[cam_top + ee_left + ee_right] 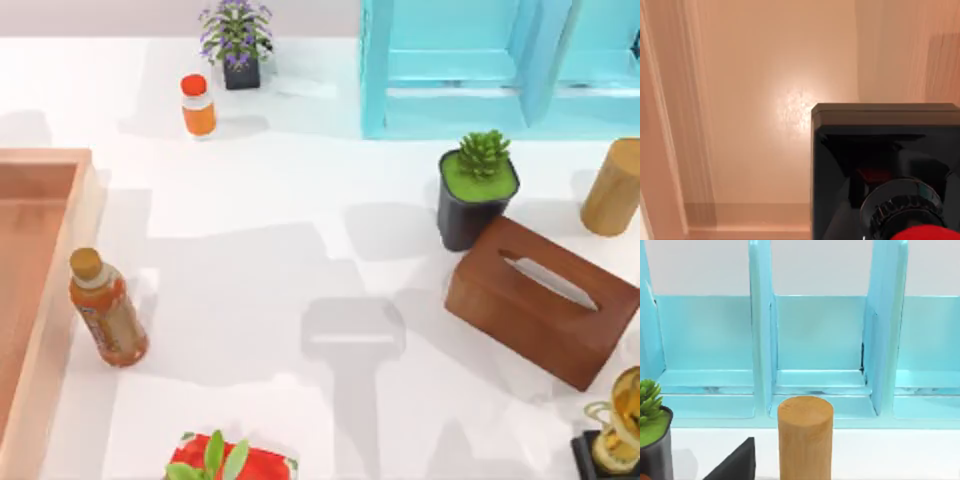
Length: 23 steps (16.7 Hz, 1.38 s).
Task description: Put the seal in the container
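The container (30,230) is a shallow tray of light orange-tan wood at the table's left edge, partly cut off by the top view. In the left wrist view its smooth floor (765,75) and raised walls take up most of the picture. The seal (880,145) is close to that camera, over the container's floor. Its black square block faces the floor and its glossy red knob (925,234) faces the camera. I cannot tell whether the seal rests on the floor or hangs above it.
A tea bottle (108,310) stands beside the container's right wall. Farther off are an orange bottle (198,105), a purple plant (237,40), a turquoise shelf (470,70), a succulent (478,190), a tissue box (545,300), a wooden cylinder (612,188) and a trophy (620,420).
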Available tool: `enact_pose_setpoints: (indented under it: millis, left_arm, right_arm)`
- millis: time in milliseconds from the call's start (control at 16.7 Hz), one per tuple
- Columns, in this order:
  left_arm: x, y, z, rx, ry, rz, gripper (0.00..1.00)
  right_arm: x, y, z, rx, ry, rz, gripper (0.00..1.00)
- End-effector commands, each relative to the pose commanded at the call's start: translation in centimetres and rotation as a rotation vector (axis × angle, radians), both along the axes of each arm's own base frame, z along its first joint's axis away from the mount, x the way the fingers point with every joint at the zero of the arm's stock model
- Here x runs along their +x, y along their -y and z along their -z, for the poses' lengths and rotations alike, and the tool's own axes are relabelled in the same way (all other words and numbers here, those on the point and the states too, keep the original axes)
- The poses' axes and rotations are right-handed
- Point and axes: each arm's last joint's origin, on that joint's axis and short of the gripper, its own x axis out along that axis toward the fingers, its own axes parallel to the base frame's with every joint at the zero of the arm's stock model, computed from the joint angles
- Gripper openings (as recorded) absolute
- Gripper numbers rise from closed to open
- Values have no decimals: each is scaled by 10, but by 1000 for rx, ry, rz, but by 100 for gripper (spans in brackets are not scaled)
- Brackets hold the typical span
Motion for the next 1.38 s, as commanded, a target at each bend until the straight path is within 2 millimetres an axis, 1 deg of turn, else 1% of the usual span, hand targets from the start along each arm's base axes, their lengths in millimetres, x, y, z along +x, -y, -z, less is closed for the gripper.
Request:
enact_pose_setpoints:
  millis: [60, 180, 540, 660, 840, 960, 1080, 1260, 1380]
  left_arm:
    - [-7, -9, -2, -1, 0, 0, 0]
    - [-13, -18, -5, -3, 1, 1, 0]
    - [-13, -18, -2, 0, 6, 4, 0]
    - [-12, -18, 10, 2, 13, 3, 0]
    - [-14, -18, 42, -3, -3, 2, 0]
    - [-16, -18, 55, -2, 1, 1, 0]
    - [-17, -19, 60, -3, 1, 1, 0]
    - [-17, -19, 60, -3, 1, 1, 0]
    - [-17, -19, 60, -3, 1, 1, 15]
  right_arm:
    - [0, 0, 0, 0, 0, 0, 100]
    - [0, 0, 0, 0, 0, 0, 100]
    - [0, 0, 0, 0, 0, 0, 100]
    - [0, 0, 0, 0, 0, 0, 100]
    - [0, 0, 0, 0, 0, 0, 100]
    - [0, 0, 0, 0, 0, 0, 100]
    - [0, 0, 0, 0, 0, 0, 100]
    - [0, 0, 0, 0, 0, 0, 100]
    - [0, 0, 0, 0, 0, 0, 100]
